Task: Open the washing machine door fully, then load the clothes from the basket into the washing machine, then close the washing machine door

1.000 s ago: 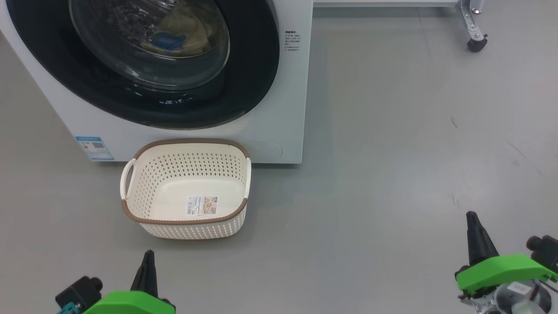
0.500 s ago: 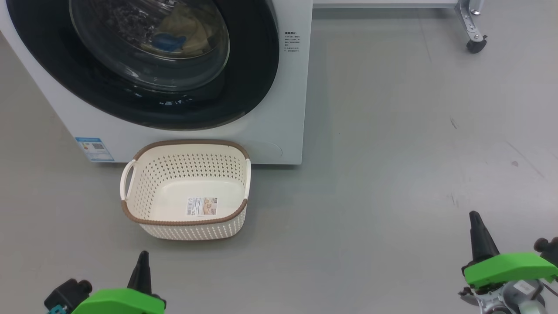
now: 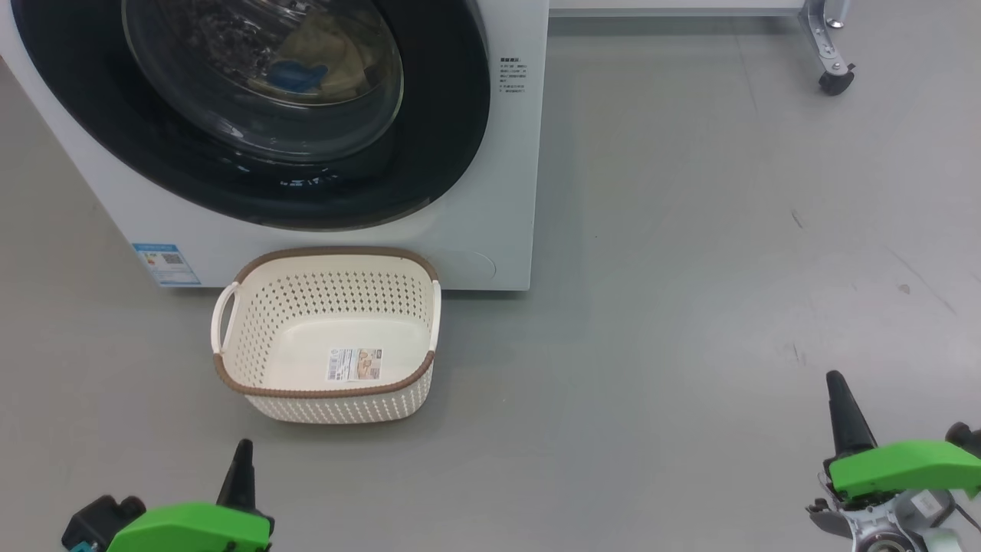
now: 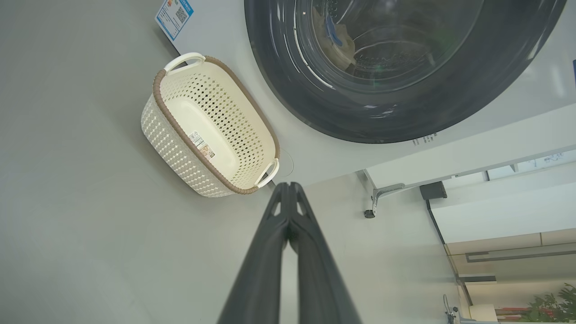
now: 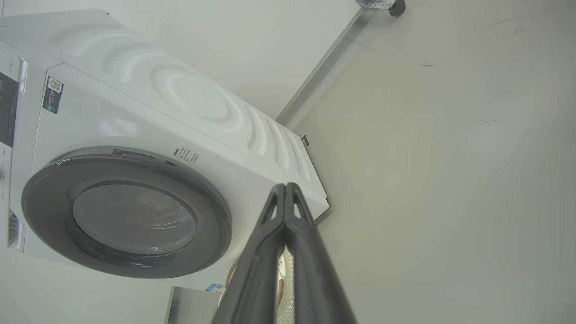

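Observation:
The white washing machine (image 3: pixel 490 192) stands at the upper left with its black-rimmed round door (image 3: pixel 429 153) shut flat against the front. Behind the door glass lie pale yellow clothes (image 3: pixel 326 46) with a blue patch. On the floor in front sits the cream basket (image 3: pixel 326 333), holding nothing but its label. My left gripper (image 3: pixel 244 452) hangs low at the lower left, shut and empty, well short of the basket. My right gripper (image 3: pixel 837 383) is at the lower right, shut and empty, far from the machine. The left wrist view shows the basket (image 4: pixel 209 130), door (image 4: pixel 315 103) and shut left gripper (image 4: pixel 288 185).
A metal frame leg on a black caster (image 3: pixel 831 77) stands at the far upper right. Grey floor (image 3: pixel 690 268) spreads to the right of the machine. A blue sticker (image 3: pixel 165 262) marks the machine's lower left corner.
Both grippers have drifted slightly outward in the head view, the left one more. The basket, door and clothes have kept their places.

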Available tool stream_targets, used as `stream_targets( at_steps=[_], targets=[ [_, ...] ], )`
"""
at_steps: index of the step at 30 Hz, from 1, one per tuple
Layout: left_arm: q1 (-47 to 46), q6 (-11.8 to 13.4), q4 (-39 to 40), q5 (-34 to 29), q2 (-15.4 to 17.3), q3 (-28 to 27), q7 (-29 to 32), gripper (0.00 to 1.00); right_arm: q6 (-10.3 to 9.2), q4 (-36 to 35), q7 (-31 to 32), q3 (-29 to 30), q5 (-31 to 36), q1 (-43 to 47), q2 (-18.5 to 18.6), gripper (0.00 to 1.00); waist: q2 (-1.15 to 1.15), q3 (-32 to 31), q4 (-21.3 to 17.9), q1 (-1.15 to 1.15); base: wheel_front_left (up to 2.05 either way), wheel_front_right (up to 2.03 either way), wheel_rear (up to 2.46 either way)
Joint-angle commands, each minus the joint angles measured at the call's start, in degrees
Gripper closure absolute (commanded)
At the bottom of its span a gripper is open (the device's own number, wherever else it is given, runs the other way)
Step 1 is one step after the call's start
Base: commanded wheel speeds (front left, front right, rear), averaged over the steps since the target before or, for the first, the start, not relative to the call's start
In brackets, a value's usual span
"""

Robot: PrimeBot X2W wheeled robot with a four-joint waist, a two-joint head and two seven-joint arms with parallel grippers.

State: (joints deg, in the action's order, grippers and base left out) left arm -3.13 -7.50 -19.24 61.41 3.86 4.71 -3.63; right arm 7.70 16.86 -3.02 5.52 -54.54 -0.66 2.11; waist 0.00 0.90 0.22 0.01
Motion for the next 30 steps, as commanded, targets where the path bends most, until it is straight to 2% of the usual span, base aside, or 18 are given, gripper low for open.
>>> stream_targets(
  at_steps=[1,30],
  targets=[
    [-2.58,0.00,2.18,1.43,0.38,-1.84,0.40,1.00,-0.11,-2.21,0.32,-0.25,-1.74,-3.50,0.59,1.00,0.00,-0.02,-0.01,-0.01,0.00,0.00,0.00],
    [-2.82,0.01,3.84,17.79,-0.13,-6.68,5.48,1.00,-0.16,-2.55,5.37,0.45,-21.43,-4.61,0.69,1.00,0.00,-0.41,-0.12,-0.01,0.00,0.00,0.00]
  ],
)
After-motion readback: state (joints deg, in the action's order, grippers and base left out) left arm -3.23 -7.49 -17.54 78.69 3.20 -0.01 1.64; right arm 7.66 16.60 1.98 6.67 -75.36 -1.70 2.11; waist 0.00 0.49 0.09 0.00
